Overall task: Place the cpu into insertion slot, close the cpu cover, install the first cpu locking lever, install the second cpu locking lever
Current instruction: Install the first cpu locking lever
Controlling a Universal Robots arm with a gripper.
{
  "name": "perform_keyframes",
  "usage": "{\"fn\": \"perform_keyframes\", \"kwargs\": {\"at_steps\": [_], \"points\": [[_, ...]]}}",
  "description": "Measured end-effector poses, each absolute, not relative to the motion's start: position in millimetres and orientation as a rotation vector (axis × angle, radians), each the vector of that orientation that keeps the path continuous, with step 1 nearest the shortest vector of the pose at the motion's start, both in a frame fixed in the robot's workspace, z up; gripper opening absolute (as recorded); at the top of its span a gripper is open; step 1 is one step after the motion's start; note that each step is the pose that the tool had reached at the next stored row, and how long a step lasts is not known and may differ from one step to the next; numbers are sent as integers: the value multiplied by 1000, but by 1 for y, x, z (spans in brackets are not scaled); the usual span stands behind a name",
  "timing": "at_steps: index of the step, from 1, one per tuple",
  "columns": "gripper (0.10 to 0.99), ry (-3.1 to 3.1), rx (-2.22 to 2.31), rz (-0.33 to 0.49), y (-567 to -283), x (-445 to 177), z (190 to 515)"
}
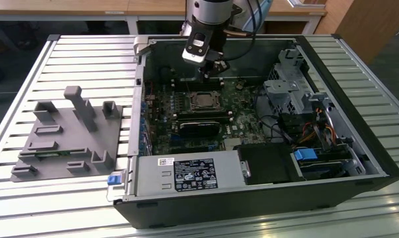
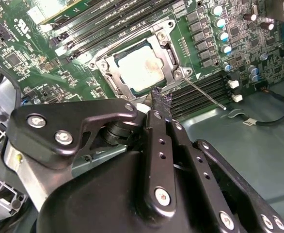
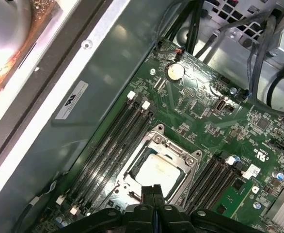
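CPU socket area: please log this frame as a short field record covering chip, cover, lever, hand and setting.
chip: small square silver-grey cpu sits in the silvery-rimmed insertion slot on the green circuit board
cover: thin silvery cpu cover frame lies down around the chip
lever: thin silvery wire lever juts from the socket corner across the long black slots
hand: black hand, fingers together, holding nothing, tips beside the socket edge
setting: open black computer case on a slatted table
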State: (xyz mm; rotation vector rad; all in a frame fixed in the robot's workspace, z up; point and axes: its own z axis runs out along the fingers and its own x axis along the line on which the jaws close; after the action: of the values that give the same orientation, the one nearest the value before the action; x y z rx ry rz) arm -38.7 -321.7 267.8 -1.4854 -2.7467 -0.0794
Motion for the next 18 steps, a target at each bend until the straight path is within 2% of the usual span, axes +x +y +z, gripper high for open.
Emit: {"fn": "perform_keyframes", "kwargs": {"at_steps": [18], "points": [[106,-2800,-1377,-78,-322,-39,268]]}}
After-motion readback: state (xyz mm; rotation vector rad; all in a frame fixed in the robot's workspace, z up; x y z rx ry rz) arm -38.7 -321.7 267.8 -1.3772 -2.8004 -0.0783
